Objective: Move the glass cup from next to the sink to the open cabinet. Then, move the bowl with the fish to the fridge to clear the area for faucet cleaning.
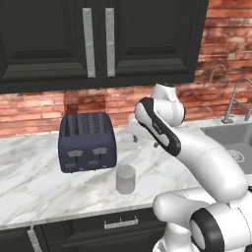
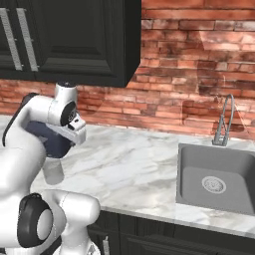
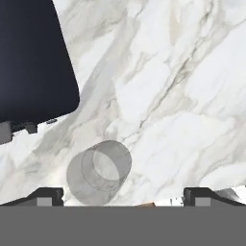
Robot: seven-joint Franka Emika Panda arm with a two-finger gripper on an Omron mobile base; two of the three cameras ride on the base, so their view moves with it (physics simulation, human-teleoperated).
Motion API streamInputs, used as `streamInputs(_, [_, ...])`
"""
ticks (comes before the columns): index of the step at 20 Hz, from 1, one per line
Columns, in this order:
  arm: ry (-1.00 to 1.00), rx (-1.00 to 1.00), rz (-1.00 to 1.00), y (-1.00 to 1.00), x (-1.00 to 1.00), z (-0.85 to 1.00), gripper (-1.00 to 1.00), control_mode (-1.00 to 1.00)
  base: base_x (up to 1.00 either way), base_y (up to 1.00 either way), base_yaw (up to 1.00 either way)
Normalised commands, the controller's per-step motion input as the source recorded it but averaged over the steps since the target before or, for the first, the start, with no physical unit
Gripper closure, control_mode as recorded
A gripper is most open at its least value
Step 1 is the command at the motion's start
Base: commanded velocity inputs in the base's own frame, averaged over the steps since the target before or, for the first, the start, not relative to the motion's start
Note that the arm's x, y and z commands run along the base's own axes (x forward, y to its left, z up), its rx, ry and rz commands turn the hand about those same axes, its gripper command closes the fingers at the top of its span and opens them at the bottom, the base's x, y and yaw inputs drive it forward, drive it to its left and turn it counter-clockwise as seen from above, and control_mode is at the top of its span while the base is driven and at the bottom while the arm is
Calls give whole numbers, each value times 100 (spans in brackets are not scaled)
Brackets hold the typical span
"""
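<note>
Left base view
Cup [image 1: 125, 178]: upright on the marble desk [image 1: 34, 182], near the front edge, just in front of the toaster [image 1: 87, 141] and a little to its right, apart from it.
Toaster: dark blue, four slots on top, two levers on the front face.
Arm [image 1: 197, 157]: bent over the desk to the right of the cup, wrist turned down behind the forearm (pincer partly visible here).
Cabinets [image 1: 98, 39]: black upper doors, shut, two pale handles side by side.
Faucet [image 1: 235, 101]: at the right edge, before the brick wall.
Sink [image 1: 235, 140]: corner of the grey basin below the faucet, well apart from the cup.

Right base view
Cup [image 2: 53, 172]: pale and faint, low at the left, partly behind the arm [image 2: 20, 144].
Toaster [image 2: 52, 139]: dark bulk behind the wrist.
Sink [image 2: 215, 179]: grey basin with round drain, set in the desk [image 2: 129, 169] at the right.
Faucet [image 2: 223, 121]: slim curved spout behind the basin.
Cabinet [image 2: 79, 42]: black, doors shut, above the arm.

Hand view
Pincer [image 3: 122, 194]: spread wide, one dark tip at each side of the lower edge, nothing between them.
Cup [image 3: 99, 172]: seen from above, mouth toward the camera, nearer the left tip and clear of both (not gripped).
Toaster [image 3: 33, 62]: dark corner at upper left, near the cup without touching.
Desk [image 3: 182, 96]: white marble with grey veins.
</note>
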Motion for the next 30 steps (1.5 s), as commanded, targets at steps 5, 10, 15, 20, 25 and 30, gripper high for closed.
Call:
streamInputs(5, [4,0,26,-4,3,-31,-100,-100,0,0,0])
streamInputs(10, [-2,0,7,24,51,-53,-100,-100,0,0,0])
streamInputs(15, [0,-4,8,64,28,-22,-100,-100,0,0,0])
streamInputs(20, [0,-13,28,16,-4,-35,-100,-100,0,0,0])
streamInputs(25, [0,-1,9,-2,-2,-18,-100,-100,0,0,0])
streamInputs(30, [-4,-3,10,-14,-5,-24,-100,-100,0,0,0])
